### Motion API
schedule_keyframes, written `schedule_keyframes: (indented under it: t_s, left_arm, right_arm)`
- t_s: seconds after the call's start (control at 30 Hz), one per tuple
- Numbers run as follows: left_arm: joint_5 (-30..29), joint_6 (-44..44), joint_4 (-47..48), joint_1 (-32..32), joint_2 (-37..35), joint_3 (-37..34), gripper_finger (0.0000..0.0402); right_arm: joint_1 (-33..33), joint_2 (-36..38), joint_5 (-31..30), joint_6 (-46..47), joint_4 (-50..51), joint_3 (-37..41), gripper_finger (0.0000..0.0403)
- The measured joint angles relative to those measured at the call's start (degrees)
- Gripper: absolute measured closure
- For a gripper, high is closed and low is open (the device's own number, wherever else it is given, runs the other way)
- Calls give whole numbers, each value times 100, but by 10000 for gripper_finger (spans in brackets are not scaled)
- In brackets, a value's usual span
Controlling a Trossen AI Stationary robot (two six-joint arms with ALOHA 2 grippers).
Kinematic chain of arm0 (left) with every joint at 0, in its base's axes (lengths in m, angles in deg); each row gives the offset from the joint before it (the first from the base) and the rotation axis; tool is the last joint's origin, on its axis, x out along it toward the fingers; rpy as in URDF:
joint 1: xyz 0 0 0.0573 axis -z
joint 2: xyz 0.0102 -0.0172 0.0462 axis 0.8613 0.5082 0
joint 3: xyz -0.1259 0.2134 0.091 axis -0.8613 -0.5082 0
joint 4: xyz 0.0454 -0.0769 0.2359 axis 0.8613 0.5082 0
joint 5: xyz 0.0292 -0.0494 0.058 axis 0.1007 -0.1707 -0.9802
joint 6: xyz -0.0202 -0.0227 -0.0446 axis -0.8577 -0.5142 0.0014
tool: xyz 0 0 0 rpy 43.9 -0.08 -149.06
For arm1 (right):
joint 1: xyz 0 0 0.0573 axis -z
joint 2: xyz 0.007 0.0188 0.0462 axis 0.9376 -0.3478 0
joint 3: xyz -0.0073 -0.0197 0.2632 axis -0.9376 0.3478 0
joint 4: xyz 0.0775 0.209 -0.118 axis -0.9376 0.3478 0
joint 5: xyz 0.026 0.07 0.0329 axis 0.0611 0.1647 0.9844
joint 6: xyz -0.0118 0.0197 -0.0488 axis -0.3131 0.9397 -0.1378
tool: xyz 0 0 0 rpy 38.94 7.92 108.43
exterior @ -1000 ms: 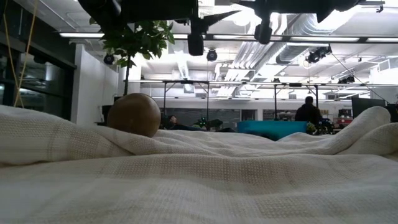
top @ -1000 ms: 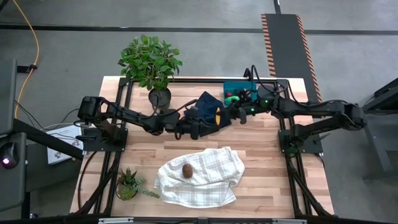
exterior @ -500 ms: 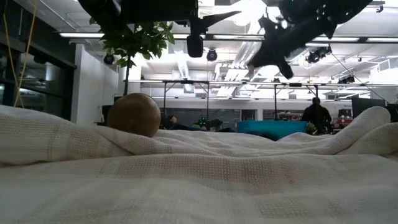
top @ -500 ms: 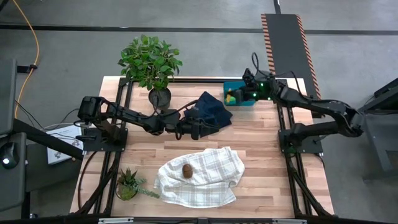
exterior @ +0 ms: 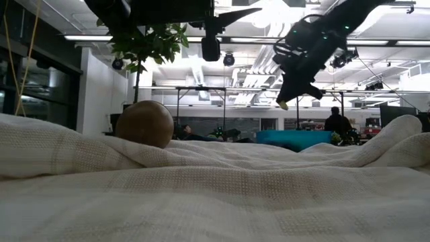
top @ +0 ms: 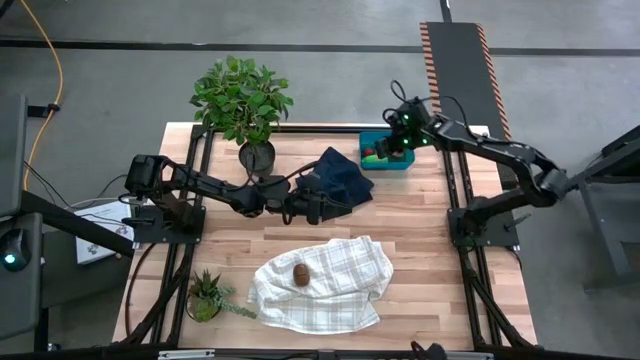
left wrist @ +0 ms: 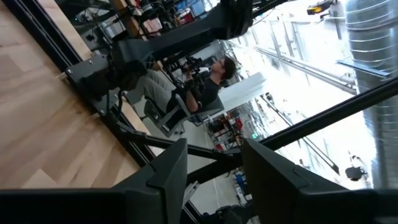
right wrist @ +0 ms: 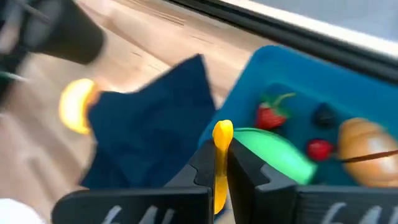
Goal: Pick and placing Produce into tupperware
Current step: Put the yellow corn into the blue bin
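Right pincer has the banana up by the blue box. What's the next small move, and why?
Probably ease the right pincer a little further over the blue box and lower it before letting go. It is shut on the banana and hangs above the box's near edge, beside the navy cloth. A green piece and a strawberry already lie inside, so aim for bare floor.

I am seeing a leafy potted plant (top: 242, 103) standing at the far edge of the wooden table (top: 420, 250), with a dark navy cloth (top: 340, 175) lying crumpled just beside it. A white checked towel (top: 325, 285) is lying rumpled near the front, and a small spiky plant (top: 206, 296) is sitting beside it.
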Motion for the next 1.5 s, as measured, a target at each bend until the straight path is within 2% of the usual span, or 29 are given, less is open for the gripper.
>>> schedule_keyframes:
  t_s: [0.13,0.5,0.8,0.87,1.0,1.33,1.5]
  left_arm:
    - [-1,-2,0,0,0,0,259]
    - [58,-21,-1,0,0,0,259]
    - [81,-10,2,0,0,0,259]
    - [83,-4,5,0,0,0,259]
    - [83,2,169,0,0,0,259]
    - [151,-17,410,0,0,0,259]
    - [149,-22,435,0,0,0,259]
  right_arm:
    - [55,-459,-381,-569,690,-743,398]
    - [699,-1754,-67,-1272,2307,-2128,398]
    - [933,-2240,-43,-1347,2707,-2205,398]
    - [916,-2296,-223,-1402,2714,-2205,398]
    - [872,-2347,-523,-1466,2703,-2205,398]
    - [903,-2342,-537,-1487,2679,-2207,398]
    - [903,-2341,-534,-1544,2672,-2207,362]
